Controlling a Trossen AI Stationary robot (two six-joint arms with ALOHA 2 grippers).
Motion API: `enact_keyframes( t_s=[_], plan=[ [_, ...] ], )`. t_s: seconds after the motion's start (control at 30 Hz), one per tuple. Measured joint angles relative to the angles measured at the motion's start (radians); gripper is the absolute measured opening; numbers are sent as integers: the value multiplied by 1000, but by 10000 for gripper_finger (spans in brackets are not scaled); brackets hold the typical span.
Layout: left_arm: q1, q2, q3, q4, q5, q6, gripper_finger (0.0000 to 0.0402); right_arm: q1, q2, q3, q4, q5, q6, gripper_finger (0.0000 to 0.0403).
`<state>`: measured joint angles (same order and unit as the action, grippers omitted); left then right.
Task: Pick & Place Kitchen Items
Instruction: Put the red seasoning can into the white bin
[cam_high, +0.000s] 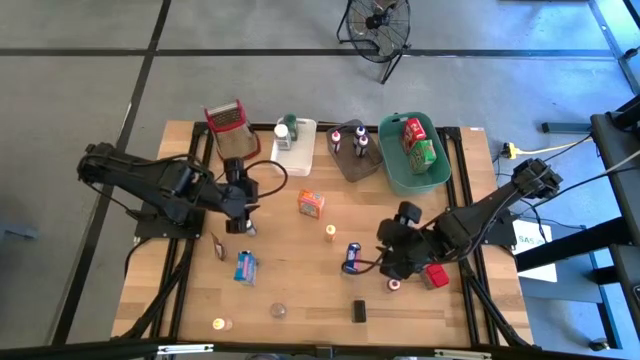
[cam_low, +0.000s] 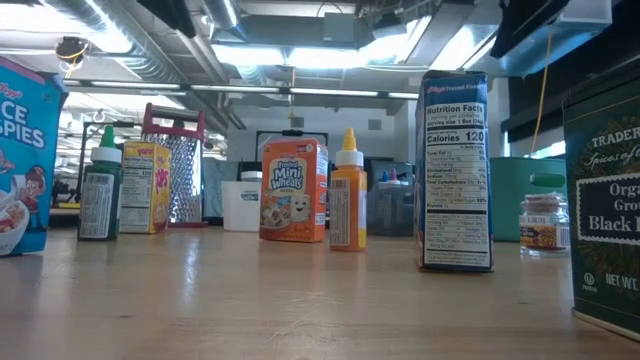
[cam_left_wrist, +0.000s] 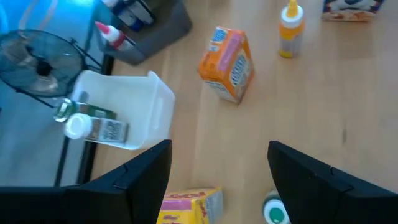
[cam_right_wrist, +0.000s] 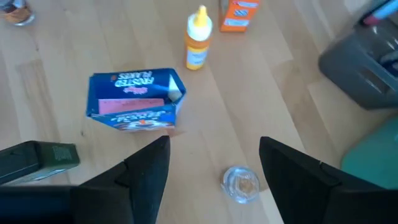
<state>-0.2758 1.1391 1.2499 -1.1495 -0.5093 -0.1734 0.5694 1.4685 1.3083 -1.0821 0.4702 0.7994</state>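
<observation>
Both pincers hover spread and empty: left pincer (cam_high: 243, 212) near the orange box (cam_high: 311, 204), right pincer (cam_high: 393, 262) beside the blue box (cam_high: 352, 257).

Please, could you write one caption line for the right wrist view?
Open right gripper hovering over blue cereal box, yellow bottle and small jar.

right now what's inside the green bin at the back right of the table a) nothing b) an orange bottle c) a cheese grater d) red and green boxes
d: the high view shows red and green boxes lying inside the green bin.
</observation>
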Motion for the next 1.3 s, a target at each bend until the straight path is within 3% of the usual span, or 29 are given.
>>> enact_keyframes(
  t_s=[0.23,0.37,0.67,1.1,1.3],
  plan=[
    [-12,-4,0,3,-30,0,261,0,0,1,22,-9,-44,250],
    [-12,-4,0,3,-30,-8,261,-1,-12,19,-34,-85,55,250],
    [-12,-3,0,3,-23,-26,260,3,-18,63,-89,-111,151,250],
    [-12,-3,0,1,-22,-24,260,1,-18,64,165,-125,-132,250],
    [-12,-3,0,1,-27,-23,262,2,-18,64,275,-182,-153,250]
  ],
)
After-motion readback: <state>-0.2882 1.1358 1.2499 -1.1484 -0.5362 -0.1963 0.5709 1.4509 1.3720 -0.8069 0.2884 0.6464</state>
